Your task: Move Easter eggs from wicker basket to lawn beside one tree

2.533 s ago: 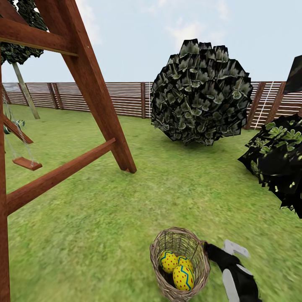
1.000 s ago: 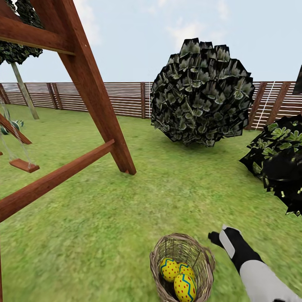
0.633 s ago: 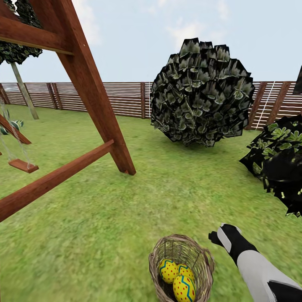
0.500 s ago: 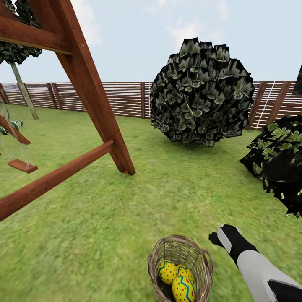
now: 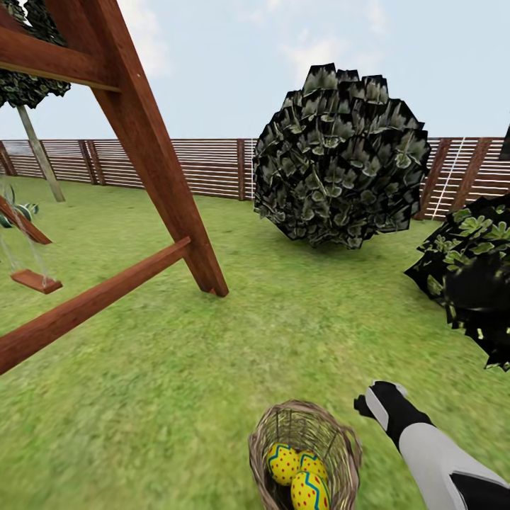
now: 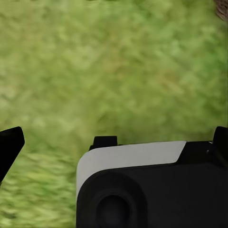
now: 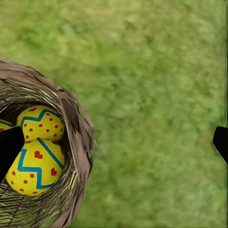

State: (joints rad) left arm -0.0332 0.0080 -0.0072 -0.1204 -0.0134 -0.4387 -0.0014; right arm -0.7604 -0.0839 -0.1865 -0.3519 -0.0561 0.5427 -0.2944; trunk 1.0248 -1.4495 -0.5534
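The wicker basket (image 5: 333, 443) stands on the lawn (image 5: 212, 368) at the bottom of the head view, and three Easter eggs (image 5: 283, 464) lie inside it, yellow with red dots. My right gripper (image 5: 365, 404) hovers just right of the basket's rim, apart from it. Through the right wrist camera its fingertips (image 7: 9, 147) are spread wide, open, with two eggs (image 7: 34, 166) and the basket wall (image 7: 78, 142) to one side. My left gripper (image 6: 114, 142) is open over bare grass. A tree (image 5: 41, 156) with a pale trunk stands far left by the fence.
A wooden swing frame (image 5: 156, 149) with a hanging seat (image 5: 32, 281) fills the left. A large round dark bush (image 5: 340, 156) stands ahead and a black leafy shrub (image 5: 471, 276) at the right. The slatted fence (image 5: 212, 166) bounds the garden.
My right gripper has lifted off the basket's rim and moved right and up, then held nearly still. The camera has shifted slightly, so the basket sits lower in the picture.
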